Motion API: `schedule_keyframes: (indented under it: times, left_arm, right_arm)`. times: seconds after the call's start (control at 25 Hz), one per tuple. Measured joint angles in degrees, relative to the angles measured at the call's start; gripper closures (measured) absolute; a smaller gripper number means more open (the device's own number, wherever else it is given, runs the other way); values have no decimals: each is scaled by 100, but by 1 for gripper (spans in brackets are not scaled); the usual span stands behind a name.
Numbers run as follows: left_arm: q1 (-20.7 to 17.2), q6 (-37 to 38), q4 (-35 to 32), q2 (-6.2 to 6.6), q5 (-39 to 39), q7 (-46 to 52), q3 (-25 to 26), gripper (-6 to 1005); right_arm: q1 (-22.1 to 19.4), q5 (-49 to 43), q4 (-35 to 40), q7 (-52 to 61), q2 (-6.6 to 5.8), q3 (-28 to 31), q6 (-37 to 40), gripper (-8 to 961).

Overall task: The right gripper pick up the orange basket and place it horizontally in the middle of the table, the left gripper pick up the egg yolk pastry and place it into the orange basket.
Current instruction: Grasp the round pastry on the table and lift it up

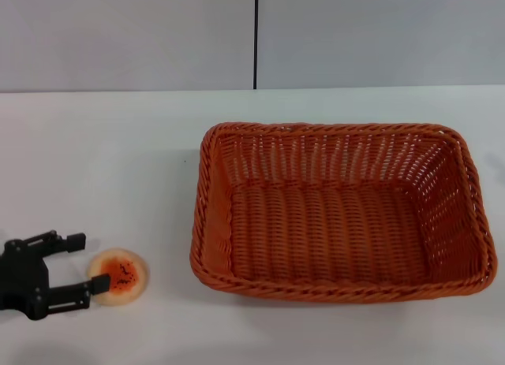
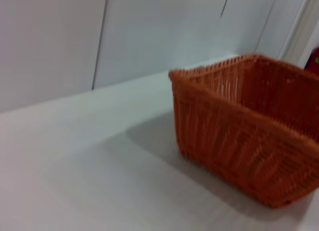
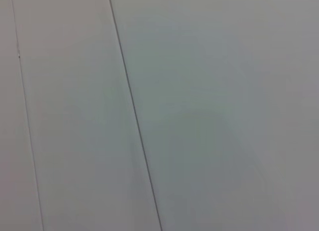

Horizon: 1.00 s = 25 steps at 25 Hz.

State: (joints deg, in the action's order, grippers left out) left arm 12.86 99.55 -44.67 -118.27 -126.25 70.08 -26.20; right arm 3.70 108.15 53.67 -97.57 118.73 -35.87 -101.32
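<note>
The orange basket (image 1: 339,211) lies flat with its long side across the white table (image 1: 110,160), right of centre, and holds nothing. The left wrist view shows the same orange basket (image 2: 249,141) from the side. The small round egg yolk pastry (image 1: 118,277) with its orange-red top sits on the table at the front left. My left gripper (image 1: 87,262) is at the left edge, open, fingers pointing right. One fingertip (image 1: 100,284) is above the pastry's near-left edge; the other (image 1: 76,240) stands beyond it. The right gripper is out of view.
A grey panelled wall (image 1: 252,34) with a dark vertical seam runs behind the table. The right wrist view shows only a plain grey panelled surface (image 3: 199,116). Bare tabletop separates the pastry from the basket.
</note>
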Motion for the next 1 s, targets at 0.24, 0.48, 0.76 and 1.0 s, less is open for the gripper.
schedule_keyframes:
  times: [0.24,0.48,0.76,1.0]
  left_arm:
    - [-18,-389,399,-3,-96,-368,-8,195]
    - [28,-609,539,-10,-105,-475,-180,218]
    - [84,-594,647,24,-84,-438,-201,245]
    - [84,-552,653,24,-6,-539,-158,485]
  right_arm:
    - [25,0,-72,4,-2,7,7,202]
    - [26,5,-149,14,-8,11,8,202]
    - [48,4,-192,16,-9,44,14,202]
    - [95,-10,-333,16,-18,80,17,202]
